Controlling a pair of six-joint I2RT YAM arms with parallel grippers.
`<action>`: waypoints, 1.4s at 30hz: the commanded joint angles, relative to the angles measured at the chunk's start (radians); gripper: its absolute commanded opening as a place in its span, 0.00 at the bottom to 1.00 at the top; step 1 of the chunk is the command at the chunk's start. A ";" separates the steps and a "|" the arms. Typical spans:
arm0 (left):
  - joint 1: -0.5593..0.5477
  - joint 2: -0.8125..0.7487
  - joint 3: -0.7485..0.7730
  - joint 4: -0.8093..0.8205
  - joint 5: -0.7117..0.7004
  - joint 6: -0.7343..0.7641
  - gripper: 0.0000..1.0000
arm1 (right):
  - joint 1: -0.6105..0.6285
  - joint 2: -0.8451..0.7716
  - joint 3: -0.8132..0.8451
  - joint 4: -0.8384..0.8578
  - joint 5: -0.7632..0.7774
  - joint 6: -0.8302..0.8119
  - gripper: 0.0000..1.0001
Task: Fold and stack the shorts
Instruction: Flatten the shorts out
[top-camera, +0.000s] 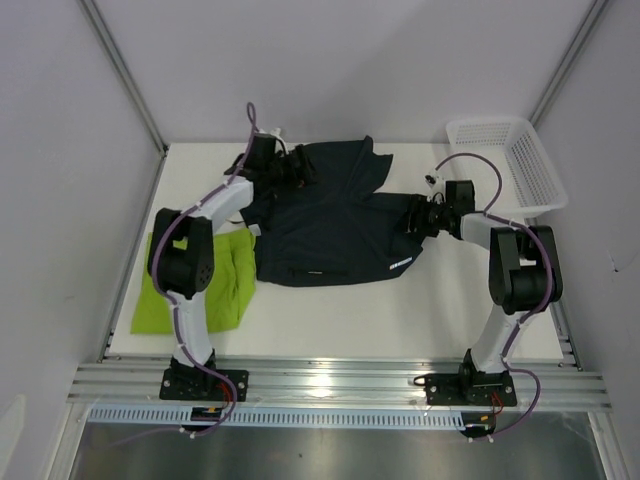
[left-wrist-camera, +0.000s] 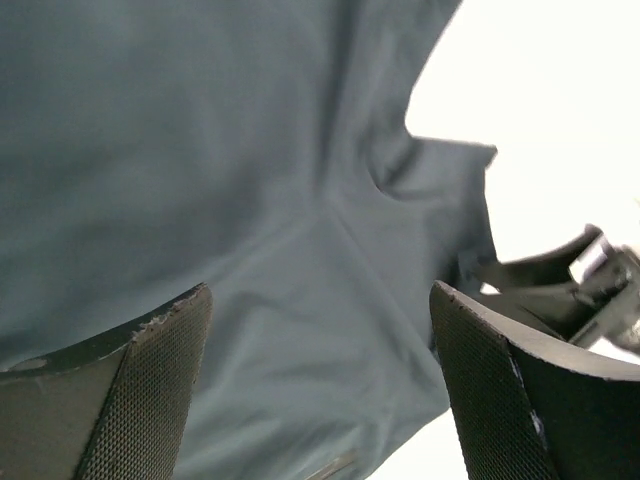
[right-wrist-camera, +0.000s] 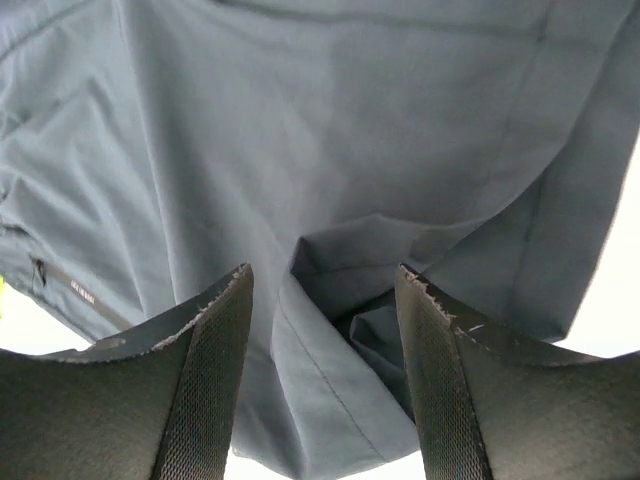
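- While both arms reach over the white table, the dark navy-teal shorts lie spread across its far middle, rumpled, with a small white label showing near their front right corner.
- Lime green shorts: flat at the near left of the table, partly hidden under the left arm. Their right edge lies just beside the dark pair's left edge; whether the two touch cannot be told.
- Left gripper: at the far left corner of the dark shorts, well above the cloth.
- Left wrist view: the left gripper stands wide apart, with its textured fingers on either side of the frame. Dark fabric fills the space beyond them, creased where the seams meet. Nothing is clamped.
- Right gripper: at the right edge of the dark shorts, pointing left toward the cloth.
- Right wrist view: the right gripper is parted to a middling gap, narrower than the left. A folded lip of the dark shorts lies in line with that gap, and the fingers do not pinch it.
- White mesh basket: at the far right corner of the table, well apart from both pairs.
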 joint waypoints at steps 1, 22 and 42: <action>-0.059 0.111 -0.020 0.164 0.222 -0.109 0.90 | -0.008 0.026 0.051 -0.094 -0.091 -0.039 0.61; -0.108 0.313 0.064 0.094 0.124 -0.079 0.90 | -0.057 -0.319 -0.259 -0.157 -0.010 0.079 0.04; -0.107 0.258 0.017 0.088 0.130 -0.057 0.89 | -0.186 -0.322 -0.319 -0.154 0.045 0.132 0.38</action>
